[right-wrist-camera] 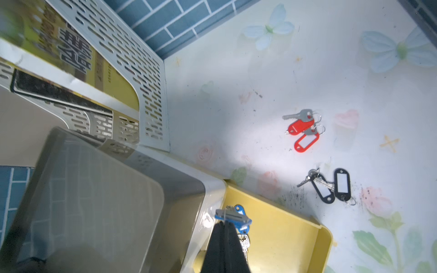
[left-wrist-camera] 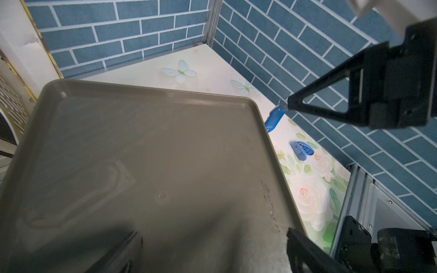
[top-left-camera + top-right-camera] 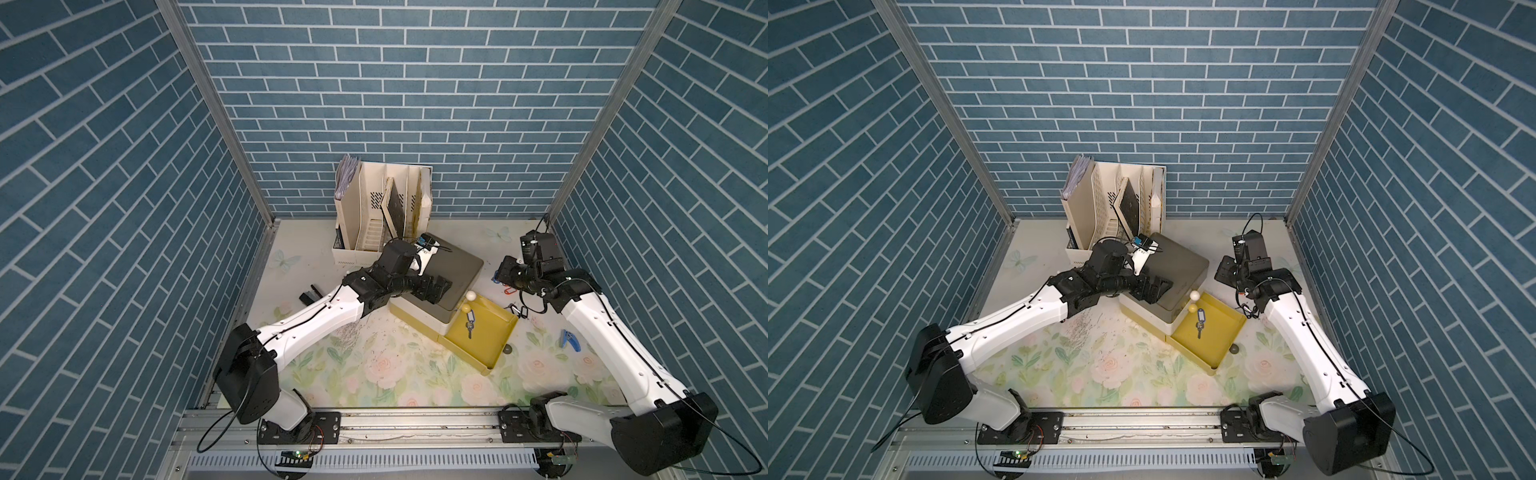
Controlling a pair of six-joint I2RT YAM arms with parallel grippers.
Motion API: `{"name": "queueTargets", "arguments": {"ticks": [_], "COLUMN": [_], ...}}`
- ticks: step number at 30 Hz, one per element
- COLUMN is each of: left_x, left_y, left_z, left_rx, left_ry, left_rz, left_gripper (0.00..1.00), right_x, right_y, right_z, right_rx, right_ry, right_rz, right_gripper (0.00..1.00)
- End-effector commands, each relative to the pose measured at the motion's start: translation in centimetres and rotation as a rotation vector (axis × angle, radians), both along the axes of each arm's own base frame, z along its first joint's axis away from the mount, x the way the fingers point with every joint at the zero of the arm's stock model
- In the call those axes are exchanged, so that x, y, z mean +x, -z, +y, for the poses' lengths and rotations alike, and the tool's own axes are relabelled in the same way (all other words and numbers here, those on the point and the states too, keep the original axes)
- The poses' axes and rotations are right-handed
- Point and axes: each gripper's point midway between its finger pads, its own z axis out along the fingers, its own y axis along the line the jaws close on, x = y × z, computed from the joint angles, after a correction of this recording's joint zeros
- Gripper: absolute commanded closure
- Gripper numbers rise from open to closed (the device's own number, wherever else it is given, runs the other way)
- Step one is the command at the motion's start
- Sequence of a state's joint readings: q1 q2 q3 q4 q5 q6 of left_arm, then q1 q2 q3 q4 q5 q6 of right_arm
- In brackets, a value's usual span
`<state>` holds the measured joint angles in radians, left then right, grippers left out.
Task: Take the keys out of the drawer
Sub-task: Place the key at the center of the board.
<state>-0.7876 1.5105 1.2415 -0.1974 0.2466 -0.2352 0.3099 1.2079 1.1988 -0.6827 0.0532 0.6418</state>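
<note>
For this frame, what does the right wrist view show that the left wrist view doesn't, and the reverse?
Only right wrist: the open yellow drawer, red-tagged keys and black-tagged keys on the table. Only left wrist: the blue claw tool. Both: the cabinet's gray top and the blue-tagged key held in the shut right gripper.

The floral-printed counter carries a cream file rack at the back, with a grey-topped drawer unit just in front of it. Beside the unit, red-tagged keys and black-tagged keys lie near each other. A blue clip tool lies apart from them.
</note>
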Motion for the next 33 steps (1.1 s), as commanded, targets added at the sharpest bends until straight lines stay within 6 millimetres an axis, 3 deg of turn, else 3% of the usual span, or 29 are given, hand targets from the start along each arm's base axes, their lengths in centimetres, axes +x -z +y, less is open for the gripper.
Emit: {"name": "queueTargets", "arguments": {"ticks": [1, 9, 19, 33], "left_x": [-0.3, -0.1, 0.6, 0.5], "left_y": [-0.1, -1.4, -2.2, -2.5], "left_z": [0.9, 0.8, 0.2, 0.1], "left_rx": [0.020, 0.001, 0.005, -0.003], "left_ry": [-0.022, -0.027, -0.027, -0.009], "left_rz": [0.030, 0.011, -0.005, -0.022], "left_gripper": [0.00, 0.00, 0.00, 0.00], "right_x": [1.3, 5.2, 9.5, 14.0], "right_y": [-1.1, -1.7, 2.2, 9.2], "right_z": [-1.3, -3.5, -5.2, -4.8], "right_rx": [-0.028, 0.075, 0.197, 0.296], "right_ry": [-0.007, 0.012, 0.034, 0.046], "right_rz": [-0.013, -0.044, -0.003, 0.069], "right_gripper": [1.00, 1.00, 1.00, 1.00]}}
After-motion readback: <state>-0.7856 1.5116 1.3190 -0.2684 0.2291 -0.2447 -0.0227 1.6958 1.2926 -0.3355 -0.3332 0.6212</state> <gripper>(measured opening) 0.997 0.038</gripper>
